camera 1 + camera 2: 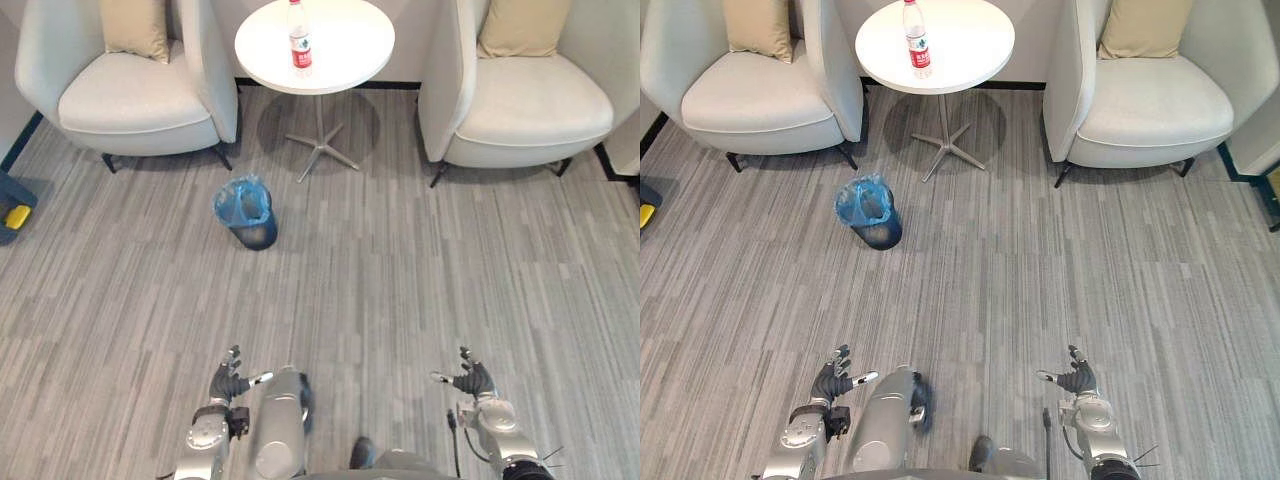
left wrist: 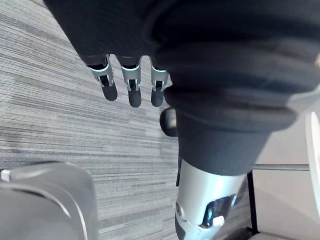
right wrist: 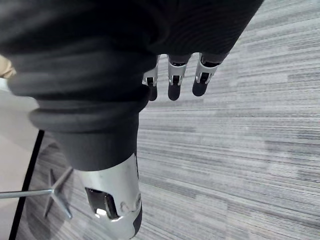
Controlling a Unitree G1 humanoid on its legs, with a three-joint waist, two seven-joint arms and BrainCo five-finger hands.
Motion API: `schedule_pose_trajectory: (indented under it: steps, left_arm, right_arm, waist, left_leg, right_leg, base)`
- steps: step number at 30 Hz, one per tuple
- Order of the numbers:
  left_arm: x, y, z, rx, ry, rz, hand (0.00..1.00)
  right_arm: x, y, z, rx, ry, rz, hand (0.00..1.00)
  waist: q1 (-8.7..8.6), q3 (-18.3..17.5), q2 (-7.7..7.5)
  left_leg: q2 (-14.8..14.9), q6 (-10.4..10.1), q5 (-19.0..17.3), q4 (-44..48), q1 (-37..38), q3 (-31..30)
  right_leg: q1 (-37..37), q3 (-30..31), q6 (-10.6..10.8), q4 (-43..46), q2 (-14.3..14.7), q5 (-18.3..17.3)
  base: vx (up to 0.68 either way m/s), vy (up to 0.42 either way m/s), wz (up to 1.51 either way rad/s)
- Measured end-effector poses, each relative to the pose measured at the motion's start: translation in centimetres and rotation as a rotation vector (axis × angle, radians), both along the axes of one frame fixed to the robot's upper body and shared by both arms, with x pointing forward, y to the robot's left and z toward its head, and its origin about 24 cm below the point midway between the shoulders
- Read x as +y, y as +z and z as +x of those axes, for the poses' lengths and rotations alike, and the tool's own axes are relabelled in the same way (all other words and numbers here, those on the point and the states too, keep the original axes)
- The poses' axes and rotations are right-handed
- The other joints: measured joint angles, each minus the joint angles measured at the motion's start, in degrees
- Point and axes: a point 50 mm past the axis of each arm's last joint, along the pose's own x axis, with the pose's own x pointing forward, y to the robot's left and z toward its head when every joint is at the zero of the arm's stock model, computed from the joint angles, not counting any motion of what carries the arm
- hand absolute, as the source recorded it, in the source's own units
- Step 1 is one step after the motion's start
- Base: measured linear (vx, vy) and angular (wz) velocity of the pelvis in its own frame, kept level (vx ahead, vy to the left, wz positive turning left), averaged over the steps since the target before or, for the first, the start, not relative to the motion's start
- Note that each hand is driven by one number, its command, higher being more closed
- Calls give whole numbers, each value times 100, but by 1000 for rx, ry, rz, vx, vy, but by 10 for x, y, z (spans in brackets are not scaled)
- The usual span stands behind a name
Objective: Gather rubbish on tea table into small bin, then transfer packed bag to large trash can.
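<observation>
A clear plastic bottle (image 1: pixel 299 40) with a red label and cap stands upright on the round white tea table (image 1: pixel 350 45) at the far middle. The small dark bin (image 1: pixel 246 212), lined with a blue bag, stands on the floor to the table's front left. My left hand (image 1: pixel 230 380) and right hand (image 1: pixel 473 379) hang low at the near edge, far from the table and bin. Both are open and hold nothing; their fingers (image 2: pixel 130 85) (image 3: pixel 172 80) hang relaxed over the grey floor.
Two pale armchairs flank the table, the left one (image 1: pixel 130 100) and the right one (image 1: pixel 530 100), each with a tan cushion (image 1: pixel 135 25). A blue object with a yellow part (image 1: pixel 15 215) lies at the far left edge. Grey striped carpet stretches between me and the bin.
</observation>
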Motion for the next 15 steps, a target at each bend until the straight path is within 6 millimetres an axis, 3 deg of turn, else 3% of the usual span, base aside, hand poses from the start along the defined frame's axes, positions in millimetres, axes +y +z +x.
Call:
schedule_pose_trajectory:
  steps: [1, 2, 3, 4, 5, 6, 7, 9, 11, 12, 13, 14, 15]
  left_arm:
    - [1, 0, 0, -2, 6, 1, 0]
    - [-2, 1, 3, -6, -6, -5, 0]
    - [-3, 0, 3, -5, -8, -6, 0]
    - [-2, 0, 4, 0, -9, -4, 0]
    - [1, 0, 7, 3, -12, 6, 0]
    - [2, 1, 8, -1, -11, 12, 0]
    - [3, 1, 8, 0, -8, 14, 0]
    - [5, 2, 8, -4, 2, 17, 0]
    - [5, 5, 15, -26, 3, 23, 0]
    - [4, 8, 23, -47, 1, 19, 0]
    - [4, 9, 25, -54, -1, 21, 0]
    - [4, 9, 24, -51, -1, 21, 0]
    - [4, 8, 23, -45, 1, 23, 0]
  right_arm:
    - [2, -1, 0, 0, 1, 3, 0]
    - [4, -3, -3, 12, 0, 9, 0]
    - [5, -5, -5, 21, -2, 15, 0]
    - [8, -9, -8, 38, -6, 25, 0]
    - [10, -12, -12, 56, -9, 35, 0]
    - [12, -14, -14, 65, -6, 37, 0]
    - [13, -14, -15, 68, -1, 38, 0]
    - [15, -13, -14, 61, 14, 37, 0]
    - [12, -12, -14, 57, 15, 30, 0]
    - [8, -13, -18, 67, 7, 21, 0]
    - [6, -14, -21, 74, 0, 20, 0]
    - [4, -16, -27, 88, -15, 20, 0]
    - [5, -18, -32, 98, -18, 21, 0]
  waist:
    - [-29, -46, -85]
    - [-36, -91, -234]
    - [-37, -122, -303]
    - [-90, -105, -374]
    - [-190, -97, -405]
    - [-223, -79, -359]
    - [-260, -77, -301]
    - [-345, -110, -182]
    - [-481, -91, -126]
    - [-578, -88, -121]
    - [-630, -89, -146]
    - [-662, -101, -161]
    - [-653, -125, -188]
  left_leg:
    - [-38, 46, -31, 202, -58, 79]
    - [-93, 226, -339, 477, -15, 212]
    - [-168, 266, -541, 584, 69, 257]
    - [-316, 389, -852, 725, 305, 225]
    - [-462, 481, -1148, 781, 689, 142]
    - [-509, 534, -1375, 706, 1176, 73]
    - [-502, 539, -1509, 583, 1578, 0]
    - [-451, 572, -1706, 312, 2236, -201]
    - [-390, 540, -1898, 198, 2637, -517]
    - [-345, 463, -1996, 109, 2864, -893]
    - [-348, 399, -2032, 85, 2940, -1027]
    - [-316, 145, -2189, 116, 3086, -1211]
    - [-280, 35, -2274, 196, 3149, -1291]
  right_leg:
    - [-131, 41, 43, 346, -126, -88]
    - [-531, 177, 75, 1450, -350, -121]
    - [-855, 269, 278, 2274, -479, 34]
    - [-1289, 418, 888, 3549, -648, 661]
    - [-1798, 500, 1060, 4910, -749, 969]
    - [-2198, 329, 675, 5694, -861, 738]
    - [-2429, 106, 428, 5808, -912, 589]
    - [-2918, -392, 172, 5330, -915, 283]
    - [-3383, -420, 218, 4143, -704, 149]
    - [-3576, -60, 381, 2653, -474, 351]
    - [-3599, 162, 415, 1998, -384, 579]
    - [-3569, 457, 411, 1290, -301, 1491]
    - [-3510, 516, 304, 1214, -253, 1968]
  base:
    - [666, 183, -5]
    - [816, 208, -5]
    - [694, 169, 2]
    - [693, 164, 25]
    - [663, 132, 39]
    - [782, 131, 33]
    - [636, 88, 19]
    - [567, 34, 45]
    - [753, -75, 90]
    - [500, -108, 115]
    - [746, -212, 154]
    - [498, -185, 112]
    - [746, -277, 95]
